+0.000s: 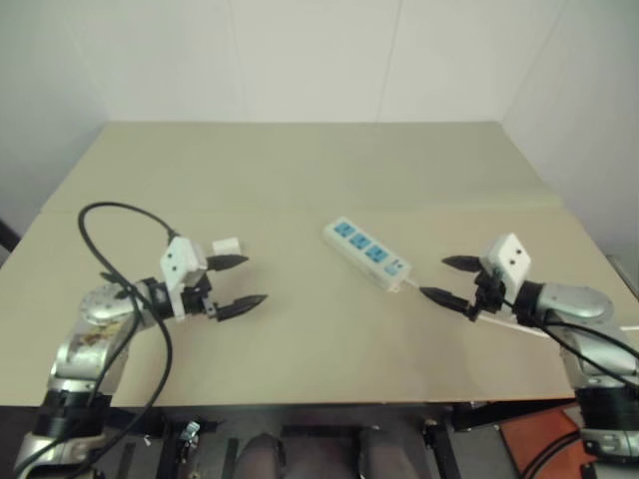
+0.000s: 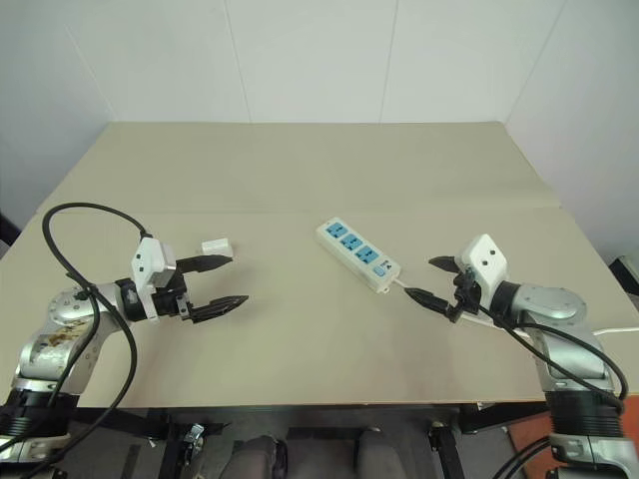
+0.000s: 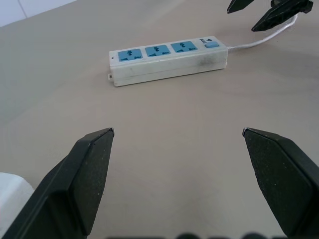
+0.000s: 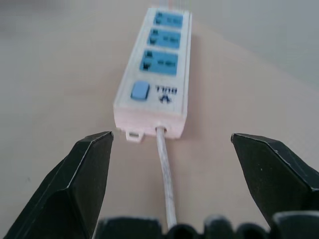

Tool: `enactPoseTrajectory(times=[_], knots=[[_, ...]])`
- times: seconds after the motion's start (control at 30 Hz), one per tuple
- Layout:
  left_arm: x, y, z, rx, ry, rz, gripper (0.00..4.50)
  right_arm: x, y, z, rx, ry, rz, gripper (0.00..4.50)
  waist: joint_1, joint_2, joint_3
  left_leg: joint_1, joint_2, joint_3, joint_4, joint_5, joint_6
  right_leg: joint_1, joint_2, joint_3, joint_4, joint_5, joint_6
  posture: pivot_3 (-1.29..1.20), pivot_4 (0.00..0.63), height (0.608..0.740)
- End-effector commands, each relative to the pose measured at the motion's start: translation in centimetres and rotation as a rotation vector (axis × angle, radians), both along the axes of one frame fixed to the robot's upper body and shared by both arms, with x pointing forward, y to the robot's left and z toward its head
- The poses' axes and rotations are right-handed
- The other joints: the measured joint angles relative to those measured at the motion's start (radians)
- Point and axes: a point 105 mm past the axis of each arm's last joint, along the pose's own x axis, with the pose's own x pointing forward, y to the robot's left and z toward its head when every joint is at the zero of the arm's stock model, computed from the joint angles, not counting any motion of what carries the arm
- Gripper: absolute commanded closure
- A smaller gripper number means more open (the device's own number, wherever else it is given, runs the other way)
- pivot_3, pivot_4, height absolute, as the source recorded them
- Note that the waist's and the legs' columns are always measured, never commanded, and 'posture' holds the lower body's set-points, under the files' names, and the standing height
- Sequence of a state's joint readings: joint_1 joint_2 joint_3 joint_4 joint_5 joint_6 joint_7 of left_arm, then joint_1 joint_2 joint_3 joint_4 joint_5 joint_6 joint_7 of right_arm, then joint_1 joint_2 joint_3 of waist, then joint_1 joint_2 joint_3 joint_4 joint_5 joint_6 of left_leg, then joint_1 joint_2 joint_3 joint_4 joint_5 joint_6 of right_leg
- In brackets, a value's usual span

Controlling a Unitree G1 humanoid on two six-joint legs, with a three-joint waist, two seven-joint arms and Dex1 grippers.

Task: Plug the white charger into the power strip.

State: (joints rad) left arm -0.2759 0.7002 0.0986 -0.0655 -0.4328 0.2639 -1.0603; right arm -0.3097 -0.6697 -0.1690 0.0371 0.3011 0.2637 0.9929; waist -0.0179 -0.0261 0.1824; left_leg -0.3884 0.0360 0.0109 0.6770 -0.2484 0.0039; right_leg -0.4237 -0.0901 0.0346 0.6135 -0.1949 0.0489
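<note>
The power strip [image 1: 367,254], a white bar with three blue socket faces, lies at an angle in the middle of the beige table. Its thin white cord [image 4: 165,174] leaves the near end and runs toward my right arm. My right gripper [image 1: 434,277] hovers open just off that cord end, with nothing between its fingers. The white charger [image 1: 227,245], a small white cube, rests on the table to the left, just beyond my left gripper [image 1: 250,281]. That gripper is open and empty and points toward the strip. In the left wrist view the charger [image 3: 10,191] sits beside one finger.
The beige table [image 1: 300,170] is bare behind the strip, with a seam line across its middle. White walls stand close behind and to the right. A black cable [image 1: 110,215] loops over my left arm. The front table edge runs just under both arms.
</note>
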Motion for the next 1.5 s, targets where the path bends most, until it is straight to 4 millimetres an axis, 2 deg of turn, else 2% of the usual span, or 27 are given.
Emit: enactPoseTrajectory(times=[0.03,0.17,0.3,0.43,0.8,1.2,1.5], knots=[[-0.2,0.1,1.4,-0.002,-0.06,-0.004,0.0,0.4,0.6,2.3,0.075,-0.143,-0.007,0.04,0.0,0.0,0.0,0.0,0.0,0.0,0.0,0.0,0.0,0.0,0.0,0.0,0.0,0.0,0.0,0.0,0.15,0.74],[0.0,-0.1,1.4,-0.005,-0.058,-0.013,0.0,1.4,1.5,1.1,0.175,-0.127,-0.038,0.04,0.0,0.0,0.0,0.0,0.0,0.0,0.0,0.0,0.0,0.0,0.0,0.0,0.0,0.0,0.0,0.0,0.15,0.74],[0.0,-0.3,1.5,-0.004,-0.059,-0.021,0.0,2.3,3.1,-0.2,0.197,-0.142,-0.052,0.04,0.0,0.0,0.0,0.0,0.0,0.0,0.0,0.0,0.0,0.0,0.0,0.0,0.0,0.0,0.0,0.0,0.15,0.74],[0.1,-0.2,1.5,-0.002,-0.06,-0.02,0.0,3.4,3.4,-0.6,0.217,-0.149,-0.088,0.04,0.0,0.0,0.0,0.0,0.0,0.0,0.0,0.0,0.0,0.0,0.0,0.0,0.0,0.0,0.0,0.0,0.15,0.74],[-0.1,0.0,1.4,-0.003,-0.06,-0.005,0.0,3.9,4.9,-2.3,0.198,-0.099,-0.038,0.04,-0.001,0.0,0.0,0.0,0.0,0.0,0.0,0.0,0.0,0.0,0.0,0.0,0.001,0.0,0.0,0.0,0.15,0.74],[-0.1,-0.3,1.2,-0.011,-0.059,-0.002,0.0,4.5,4.2,-3.2,0.223,-0.06,-0.094,0.04,-0.001,0.0,0.0,0.0,0.0,0.0,0.0,0.0,0.0,0.0,0.0,0.0,0.0,0.0,0.0,0.0,0.15,0.74],[0.1,-0.5,1.8,-0.043,-0.075,-0.003,0.0,4.9,3.9,-3.5,0.23,-0.042,-0.106,0.04,-0.001,0.0,0.0,0.0,0.0,0.0,0.0,0.0,0.0,0.0,0.0,0.0,0.0,0.0,0.0,0.0,0.15,0.74]])
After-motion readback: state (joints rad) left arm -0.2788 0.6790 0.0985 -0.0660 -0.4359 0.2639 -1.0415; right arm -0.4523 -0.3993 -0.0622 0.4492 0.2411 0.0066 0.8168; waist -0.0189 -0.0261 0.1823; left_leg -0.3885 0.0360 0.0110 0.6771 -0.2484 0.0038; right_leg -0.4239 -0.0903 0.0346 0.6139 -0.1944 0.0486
